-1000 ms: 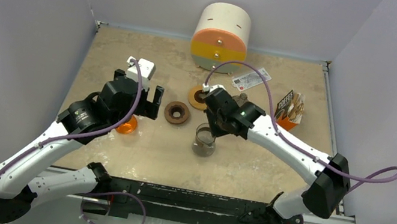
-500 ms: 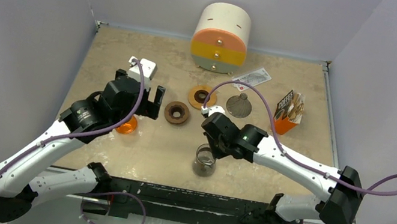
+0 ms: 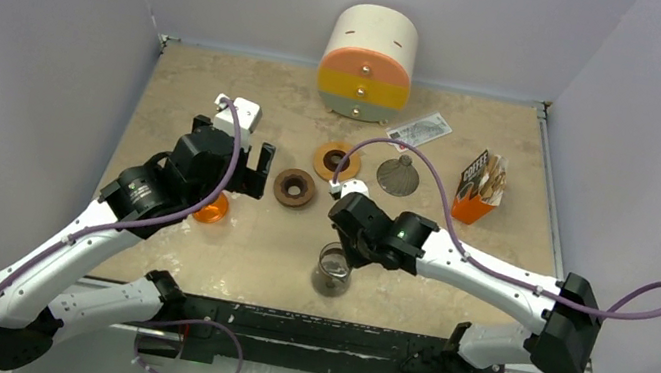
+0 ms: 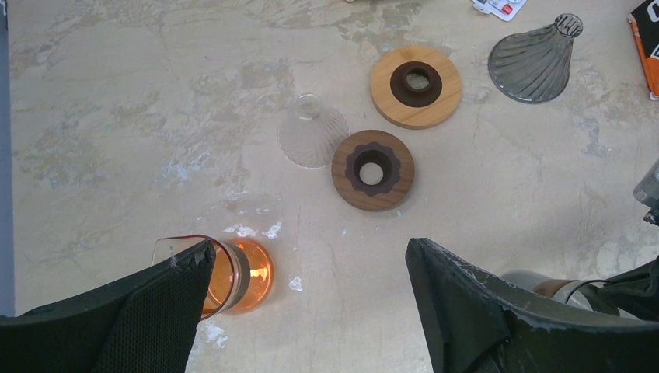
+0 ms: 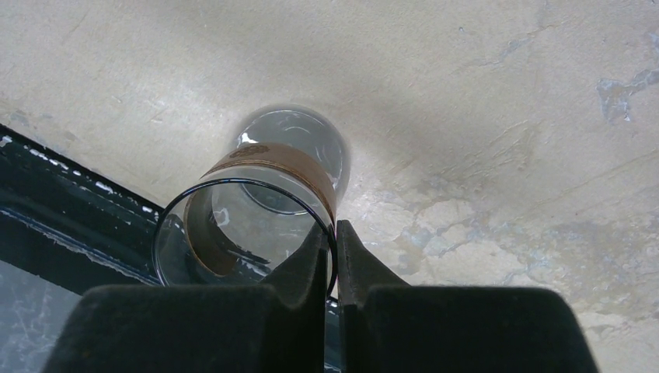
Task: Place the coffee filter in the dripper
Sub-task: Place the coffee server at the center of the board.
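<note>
A smoky grey ribbed dripper [image 3: 399,174] [image 4: 536,61] lies on the table at the back right. A clear ribbed dripper [image 4: 313,132] stands upright near the middle. An orange box marked COFFEE [image 3: 480,189], with brownish paper sticking out, stands at the right; no loose coffee filter shows. My right gripper [image 3: 342,254] [image 5: 330,233] is shut on the rim of a clear glass with a brown band [image 3: 332,273] [image 5: 264,186], near the front edge. My left gripper [image 3: 240,187] [image 4: 311,256] hangs open and holds nothing, one finger over an orange glass [image 3: 213,210] [image 4: 237,273].
Two wooden rings lie mid-table, a dark one [image 3: 294,187] [image 4: 373,170] and a light one [image 3: 337,160] [image 4: 416,85]. A round drawer unit [image 3: 368,61] stands at the back, a card [image 3: 419,129] beside it. The black front rail [image 5: 70,233] runs just beyond the held glass.
The right arm has drawn the clear glass toward the front edge, uncovering the grey dripper. The left arm has stayed where it was, jaws open.
</note>
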Motion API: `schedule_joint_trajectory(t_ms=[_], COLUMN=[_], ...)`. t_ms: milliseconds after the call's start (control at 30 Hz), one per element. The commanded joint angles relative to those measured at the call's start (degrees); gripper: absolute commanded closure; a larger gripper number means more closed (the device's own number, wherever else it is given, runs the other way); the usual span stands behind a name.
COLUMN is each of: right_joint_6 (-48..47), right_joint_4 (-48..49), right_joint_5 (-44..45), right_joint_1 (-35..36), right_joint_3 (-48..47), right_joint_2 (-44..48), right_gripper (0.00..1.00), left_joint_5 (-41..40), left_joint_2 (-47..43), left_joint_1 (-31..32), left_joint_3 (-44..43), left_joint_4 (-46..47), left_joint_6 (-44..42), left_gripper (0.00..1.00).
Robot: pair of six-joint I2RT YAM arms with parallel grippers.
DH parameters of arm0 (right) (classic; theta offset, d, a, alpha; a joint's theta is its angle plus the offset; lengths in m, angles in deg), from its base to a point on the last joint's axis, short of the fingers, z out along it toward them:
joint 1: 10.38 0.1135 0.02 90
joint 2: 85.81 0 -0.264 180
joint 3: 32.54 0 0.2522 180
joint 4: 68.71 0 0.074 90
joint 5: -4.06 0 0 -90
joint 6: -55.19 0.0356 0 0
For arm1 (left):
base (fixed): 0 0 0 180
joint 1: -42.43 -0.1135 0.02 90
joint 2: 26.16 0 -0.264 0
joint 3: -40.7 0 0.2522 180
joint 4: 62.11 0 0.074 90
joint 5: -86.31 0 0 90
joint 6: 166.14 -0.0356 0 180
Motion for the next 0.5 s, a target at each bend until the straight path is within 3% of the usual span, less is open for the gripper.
schedule_joint_trajectory(t_ms=[0,133,467], right_joint_6=[1.50,1.55,1.95], right_joint_4=[1.17,0.57,-3.44], right_joint_5=[1.80,2.22,4.29], right_joint_1=[0.32,0.41,0.42], right_joint_3=[0.29,-0.12,-4.37], right_joint_2=[0.86,1.58,3.74], right_gripper=[0.92,0.86,0.53], left_joint_5=[-0.48,-0.39,-0.39], left_joint_2=[-0.47,-0.45,-0.61], left_joint_1=[-0.25,-0.25,-0.25], left_joint_3=[0.51,0.47,0.48], left_joint_4=[2.05,2.11,2.05], left_joint_6=[-1.05,-1.14,-1.14], left_gripper=[0.08,0.09,0.09])
